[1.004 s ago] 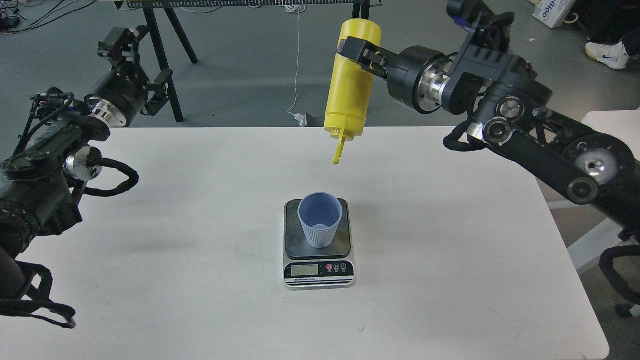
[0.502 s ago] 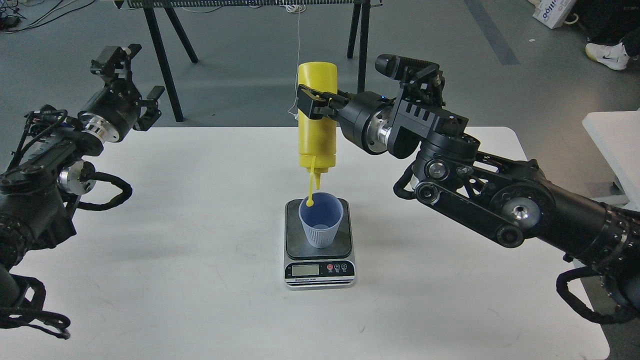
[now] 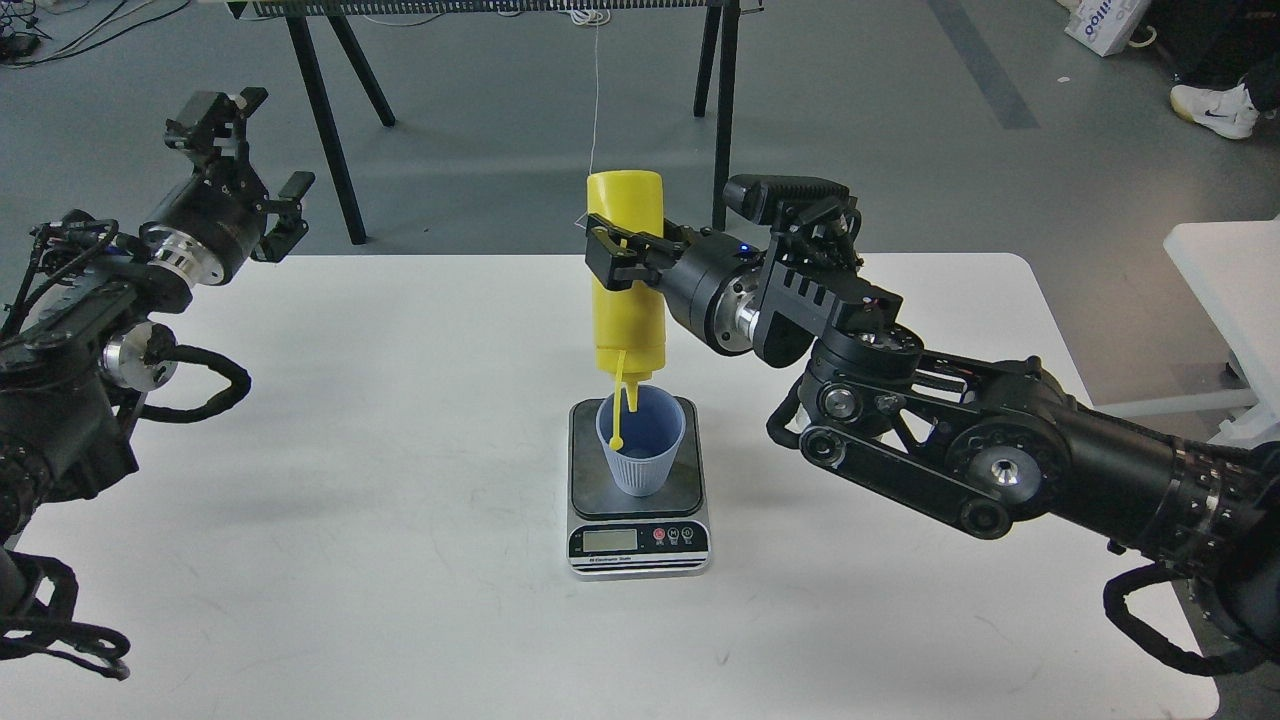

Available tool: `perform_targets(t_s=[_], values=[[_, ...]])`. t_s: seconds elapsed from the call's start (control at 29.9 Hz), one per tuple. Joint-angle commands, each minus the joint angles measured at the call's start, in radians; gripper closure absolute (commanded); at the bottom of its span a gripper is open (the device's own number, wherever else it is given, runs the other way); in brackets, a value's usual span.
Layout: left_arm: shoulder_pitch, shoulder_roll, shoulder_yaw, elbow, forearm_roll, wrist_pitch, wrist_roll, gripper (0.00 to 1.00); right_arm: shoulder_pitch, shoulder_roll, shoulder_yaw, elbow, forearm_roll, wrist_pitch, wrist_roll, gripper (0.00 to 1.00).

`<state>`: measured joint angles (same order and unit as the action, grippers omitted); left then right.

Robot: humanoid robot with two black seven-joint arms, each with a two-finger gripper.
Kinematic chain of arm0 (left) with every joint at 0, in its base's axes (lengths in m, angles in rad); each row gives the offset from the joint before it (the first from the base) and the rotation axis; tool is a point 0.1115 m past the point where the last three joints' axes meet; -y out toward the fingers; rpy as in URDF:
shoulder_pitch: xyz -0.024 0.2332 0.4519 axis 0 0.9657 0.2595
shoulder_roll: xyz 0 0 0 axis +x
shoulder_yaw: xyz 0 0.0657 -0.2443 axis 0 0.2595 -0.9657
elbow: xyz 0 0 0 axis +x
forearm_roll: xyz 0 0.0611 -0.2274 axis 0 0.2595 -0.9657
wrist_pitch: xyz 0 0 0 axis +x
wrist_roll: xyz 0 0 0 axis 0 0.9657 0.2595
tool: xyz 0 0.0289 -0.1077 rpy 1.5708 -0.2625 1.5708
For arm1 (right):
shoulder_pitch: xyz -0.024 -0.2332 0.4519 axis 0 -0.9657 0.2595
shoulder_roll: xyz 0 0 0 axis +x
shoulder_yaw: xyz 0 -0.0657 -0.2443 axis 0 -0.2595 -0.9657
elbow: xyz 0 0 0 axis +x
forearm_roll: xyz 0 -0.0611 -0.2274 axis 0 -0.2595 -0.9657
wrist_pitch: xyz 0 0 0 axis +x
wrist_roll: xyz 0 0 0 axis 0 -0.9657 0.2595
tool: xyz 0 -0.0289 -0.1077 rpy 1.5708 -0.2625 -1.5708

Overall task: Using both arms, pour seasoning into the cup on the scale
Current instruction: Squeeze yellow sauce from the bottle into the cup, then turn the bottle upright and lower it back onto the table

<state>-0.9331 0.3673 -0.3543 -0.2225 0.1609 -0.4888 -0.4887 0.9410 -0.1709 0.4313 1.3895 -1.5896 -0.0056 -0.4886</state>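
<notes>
The yellow seasoning bottle (image 3: 626, 300) hangs upside down, nozzle down just above the light-blue cup (image 3: 641, 442). Its tethered cap dangles over the cup's near-left rim. The cup stands upright on the dark plate of the scale (image 3: 638, 500), near the table's middle. My right gripper (image 3: 618, 255) is shut on the bottle's body from the right side. My left gripper (image 3: 240, 150) is open and empty, raised beyond the table's far left edge, well away from the cup.
The white table (image 3: 400, 520) holds only the scale and cup. Black stand legs (image 3: 330, 110) rise behind the far edge. A second white table (image 3: 1225, 290) stands at the right. My right arm's links stretch across the right half of the table.
My right gripper has carried the upside-down bottle leftward and down, from high behind the table to right over the cup. The cap now hangs lower, at the cup's rim. My left gripper drifted slightly left.
</notes>
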Motion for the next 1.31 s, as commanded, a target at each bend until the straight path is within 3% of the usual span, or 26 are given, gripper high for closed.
perform_targets(t_s=[0.0,0.23,0.37,0.47,0.64,0.8,0.94,1.0,1.1,1.27], values=[[0.000,-0.001,0.000,0.000,0.000,0.000,0.000,0.00,-0.002,-0.002,0.000,-0.001,-0.007,-0.002,0.000,0.99],[0.004,-0.001,0.008,0.000,0.002,0.000,0.000,0.01,-0.002,0.002,0.018,-0.040,-0.026,-0.016,0.000,0.99],[0.039,0.004,0.017,-0.001,0.014,0.000,0.000,0.00,-0.001,0.048,0.202,-0.086,0.067,-0.019,0.000,0.99],[0.051,0.031,0.017,-0.003,0.015,0.000,0.000,0.01,0.034,0.120,0.373,-0.144,0.244,-0.014,0.000,0.99],[0.065,0.096,0.018,-0.001,0.019,0.000,0.000,0.01,0.192,0.104,0.608,-0.237,0.589,-0.027,0.000,0.99],[0.065,0.131,0.018,-0.003,0.019,0.000,0.000,0.00,0.278,-0.036,0.819,-0.332,0.984,-0.049,0.000,0.99],[0.065,0.139,0.018,-0.003,0.020,0.000,0.000,0.00,0.283,-0.180,0.912,-0.454,1.441,-0.152,0.000,0.99],[0.065,0.137,0.018,-0.003,0.020,0.000,0.000,0.00,0.245,-0.241,0.928,-0.510,1.674,-0.206,0.000,0.99],[0.062,0.134,0.035,-0.003,0.019,0.000,0.000,0.01,0.104,-0.288,0.949,-0.616,1.879,-0.208,0.000,0.98],[0.054,0.121,0.077,-0.003,0.019,0.000,0.000,0.00,-0.190,-0.282,0.985,-0.661,1.965,-0.093,0.000,0.98]])
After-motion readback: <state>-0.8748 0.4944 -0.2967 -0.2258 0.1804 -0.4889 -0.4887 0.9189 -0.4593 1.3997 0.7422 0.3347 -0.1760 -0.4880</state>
